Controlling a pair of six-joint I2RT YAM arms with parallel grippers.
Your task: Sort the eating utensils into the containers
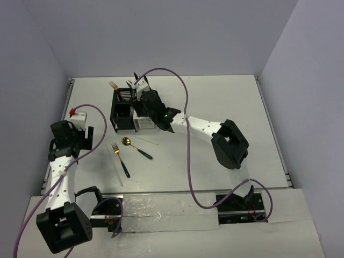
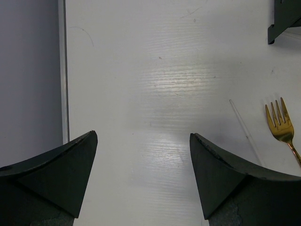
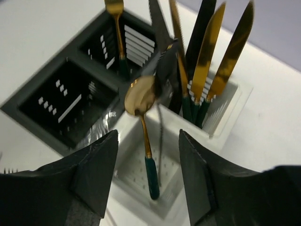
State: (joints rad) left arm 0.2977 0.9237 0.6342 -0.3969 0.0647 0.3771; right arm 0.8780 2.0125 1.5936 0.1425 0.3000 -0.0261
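Hovering over the white slotted caddy [image 3: 188, 155], the right gripper [image 3: 148, 176] is seen with its jaws apart and nothing clamped; a gold-bowled spoon with a dark green handle [image 3: 143, 122] stands handle-down in the near white compartment between the fingers, no contact visible. Gold-bladed knives with dark handles [image 3: 214, 56] are upright in the far white compartment. One gold fork [image 3: 115, 23] is stood in the joined black slotted caddy [image 1: 122, 110], toward the far-left part of the white table [image 1: 215, 102]. The left gripper [image 2: 143, 179] is held wide, empty, near the left edge. A gold-headed fork [image 1: 120, 159] and a gold-headed spoon [image 1: 135, 147] lie nearer the front edge, beside a thin clear stick [image 2: 244, 127]
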